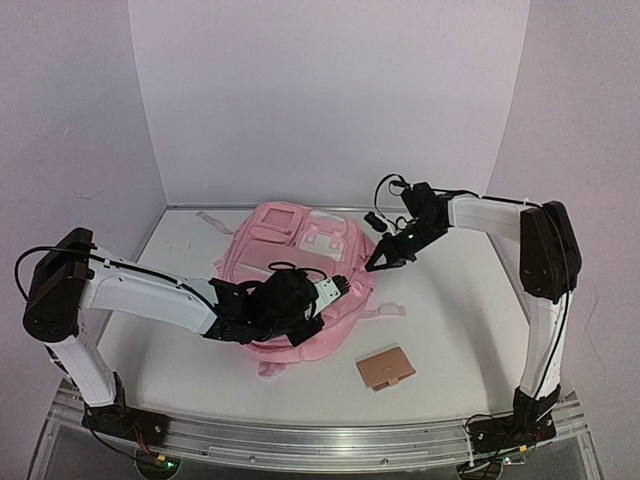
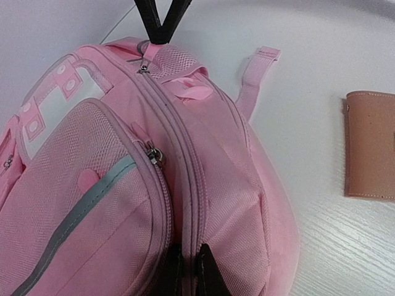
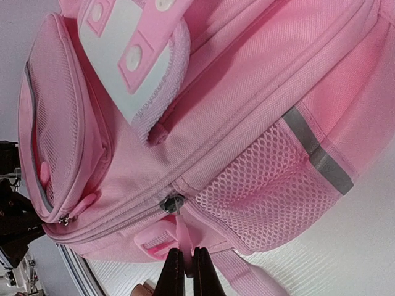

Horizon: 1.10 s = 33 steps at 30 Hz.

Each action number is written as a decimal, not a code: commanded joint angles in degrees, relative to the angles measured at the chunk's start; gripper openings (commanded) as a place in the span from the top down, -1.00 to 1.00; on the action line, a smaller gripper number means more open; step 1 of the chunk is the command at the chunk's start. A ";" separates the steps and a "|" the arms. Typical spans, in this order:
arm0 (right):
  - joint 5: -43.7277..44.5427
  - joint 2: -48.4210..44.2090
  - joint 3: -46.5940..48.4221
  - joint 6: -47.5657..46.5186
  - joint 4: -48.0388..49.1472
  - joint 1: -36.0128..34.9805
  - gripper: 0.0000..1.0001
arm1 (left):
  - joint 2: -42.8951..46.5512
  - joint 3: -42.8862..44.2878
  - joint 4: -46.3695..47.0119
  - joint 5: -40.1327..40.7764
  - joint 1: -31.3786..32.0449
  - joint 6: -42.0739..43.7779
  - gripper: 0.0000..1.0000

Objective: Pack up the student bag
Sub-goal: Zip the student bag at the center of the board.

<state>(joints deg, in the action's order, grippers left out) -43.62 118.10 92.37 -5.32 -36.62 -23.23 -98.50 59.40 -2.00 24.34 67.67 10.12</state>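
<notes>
The student bag (image 1: 296, 236), a big pink backpack with a grey stripe, lies flat in the middle of the table. My left gripper (image 1: 338, 286) rests at the bag's near right side. In the left wrist view its fingers (image 2: 213, 271) are shut, pinching the fabric along the main zip seam of the bag (image 2: 92, 185). My right gripper (image 1: 374, 267) is at the bag's right edge. It is shut on the pink zip pull (image 3: 183, 237), which hangs from the metal slider (image 3: 171, 202) beside the mesh side pocket (image 3: 271, 185). The main zip looks closed.
A small tan wallet (image 1: 385, 368) lies on the table to the near right of the bag and shows again as the wallet (image 2: 370, 145) in the left wrist view. A loose pink strap (image 2: 254, 69) trails off the bag's right side.
</notes>
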 commanded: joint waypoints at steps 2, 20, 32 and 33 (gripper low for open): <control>6.04 -5.01 -8.34 0.67 2.86 2.61 1.00 | 4.44 -4.09 -5.50 7.25 -0.06 -7.42 1.00; 11.44 -16.54 -5.40 -4.80 3.89 -0.47 -0.62 | 9.63 -1.38 -6.57 9.91 -0.82 -35.08 -0.54; 11.33 1.35 18.12 -3.83 1.74 1.17 -0.96 | 25.68 -7.32 -14.41 19.50 -0.93 -58.90 -0.99; 10.68 3.19 20.08 -3.43 1.76 1.23 -0.96 | 26.97 -8.39 -16.08 20.31 -0.92 -62.00 -0.99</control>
<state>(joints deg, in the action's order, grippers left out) -31.95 113.76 105.87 -10.75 -32.87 -23.02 -77.24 54.87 -13.18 39.22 67.00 -38.00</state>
